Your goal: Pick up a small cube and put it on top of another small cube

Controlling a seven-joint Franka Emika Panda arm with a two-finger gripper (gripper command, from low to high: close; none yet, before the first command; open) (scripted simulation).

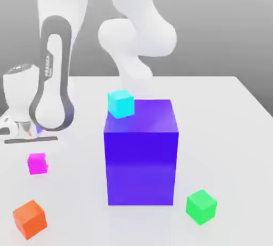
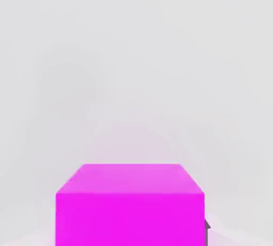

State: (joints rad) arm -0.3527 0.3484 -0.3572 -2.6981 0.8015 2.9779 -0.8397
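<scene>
1. The tool (image 1: 21, 130) sits low over the table at the exterior view's left, under the white arm. Its jaws are drawn together. They are clamped on the magenta-pink cube.
2. The small plain magenta-pink cube (image 1: 37, 163) is held between the tool's fingers, just below the hand. In the hand view the same cube (image 2: 130, 205) looms close, with a thin dark sliver of a finger (image 2: 207, 228) just beside one lower corner.
3. A small orange cube (image 1: 30, 219) lies near the magenta one, closer to the camera, with a clear gap between them.
4. A big glossy blue-purple block (image 1: 140, 159) stands upright mid-table, well apart from the magenta cube. A small cyan cube (image 1: 120, 103) sits on its top at the far corner on the exterior view's left.
5. A small green cube (image 1: 201, 206) lies near the block's front corner on the exterior view's right.
6. Bare table stretches between the magenta cube and the block, and widely on the exterior view's right as far as the table's edge.
</scene>
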